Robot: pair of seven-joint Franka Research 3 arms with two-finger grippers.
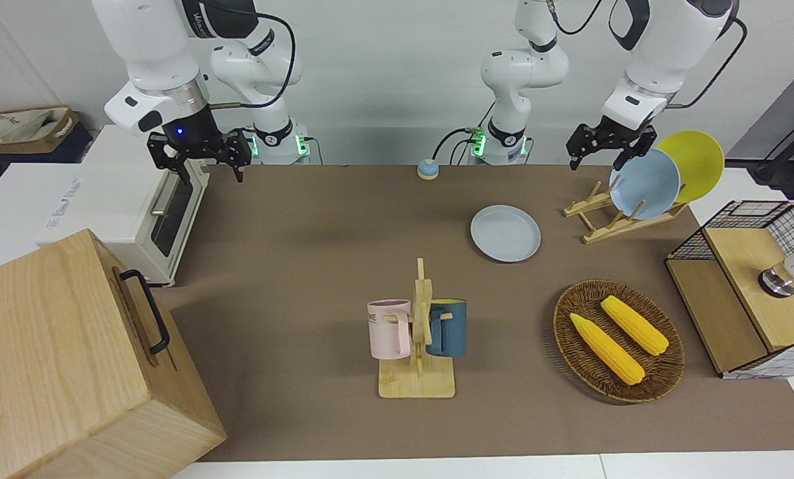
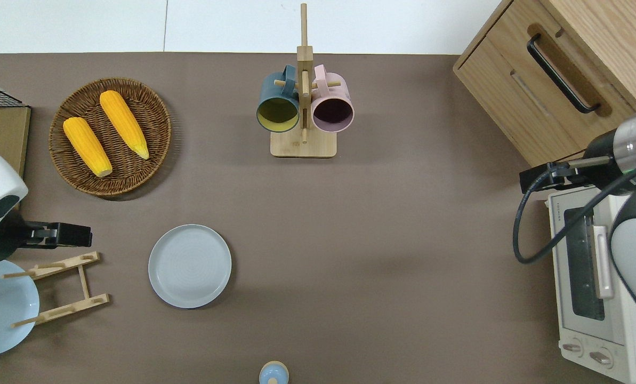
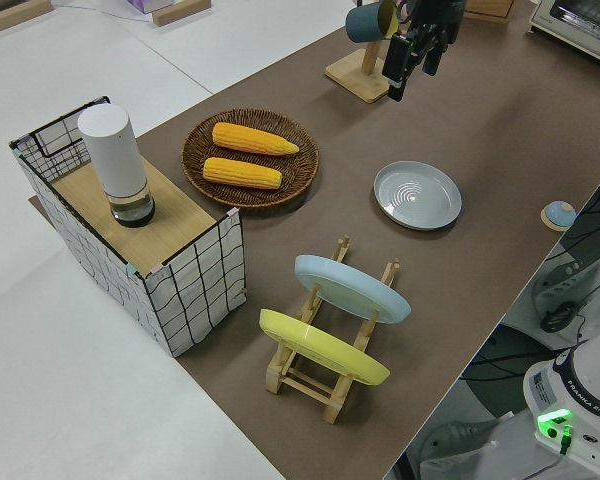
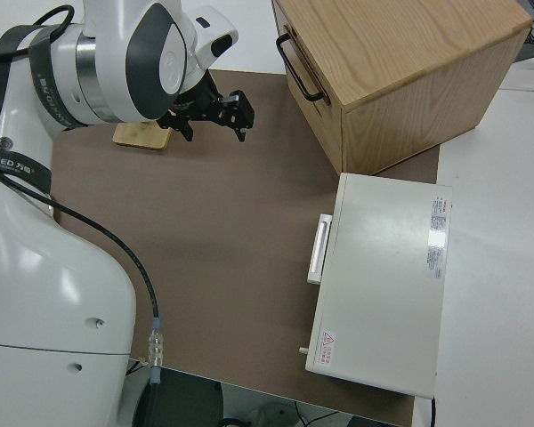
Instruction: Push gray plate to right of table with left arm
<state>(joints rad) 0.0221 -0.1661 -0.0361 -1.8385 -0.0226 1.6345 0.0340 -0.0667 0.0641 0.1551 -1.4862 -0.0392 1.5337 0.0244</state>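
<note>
Two white jointed arms [image 1: 663,40], dark gray joint caps, black cables, black grippers [image 1: 611,149].

Smooth gray plate [image 2: 190,265], matte brown table [image 2: 381,224], woven wicker basket [image 2: 152,114]

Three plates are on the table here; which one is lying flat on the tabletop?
The gray plate, flat on the brown table beside the wooden rack. The blue plate and yellow plate stand tilted in that rack.

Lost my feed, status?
Left gripper open over the table. Right arm parked. Gray plate untouched on table; path clear.
</note>
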